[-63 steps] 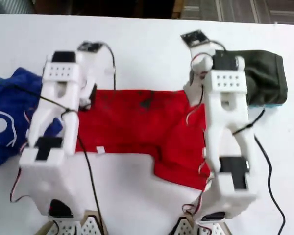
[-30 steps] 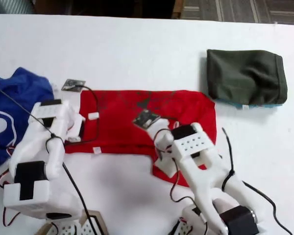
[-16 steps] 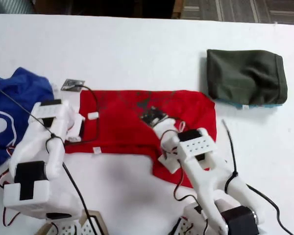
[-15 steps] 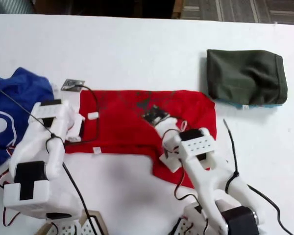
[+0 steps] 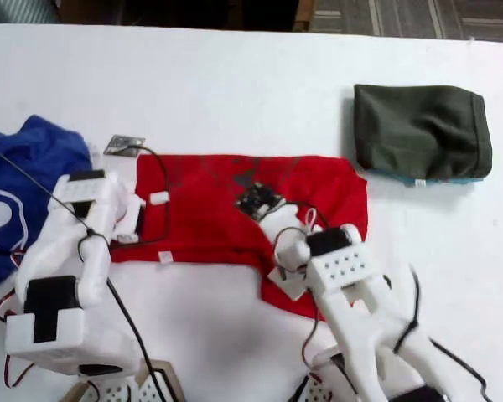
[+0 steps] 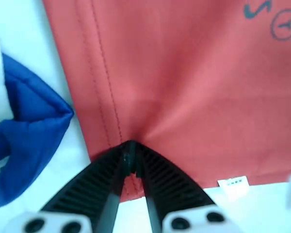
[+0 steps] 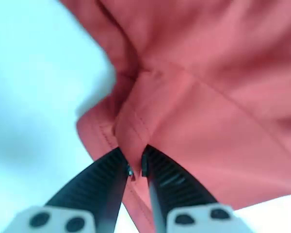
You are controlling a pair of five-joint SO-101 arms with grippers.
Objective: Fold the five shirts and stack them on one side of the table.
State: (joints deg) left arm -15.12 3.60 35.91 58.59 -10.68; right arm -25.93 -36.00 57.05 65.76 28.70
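A red shirt (image 5: 218, 205) lies spread flat in the middle of the table. My left gripper (image 5: 137, 223) is at its near left corner and is shut on the hem of the red shirt (image 6: 184, 82), fingertips pinching the stitched edge (image 6: 131, 162). My right gripper (image 5: 280, 270) is at the shirt's near right flap and is shut on a fold of the red shirt (image 7: 208, 107) at its seam (image 7: 134, 169), which is lifted and bunched. A folded dark green shirt (image 5: 421, 130) sits at the far right, with a teal edge (image 5: 453, 178) showing beneath it. A crumpled blue shirt (image 5: 17, 197) lies at the left.
The blue shirt (image 6: 24, 141) lies close beside the left gripper. A small white tag (image 6: 233, 182) sticks out of the red shirt's near edge. White table (image 5: 235, 84) stretches beyond the shirts and in front between the arm bases.
Both arms drew back from the red shirt's far edge to its near edge. Over the last second the right gripper pulled slightly toward the front, bunching the flap; the left arm stayed still.
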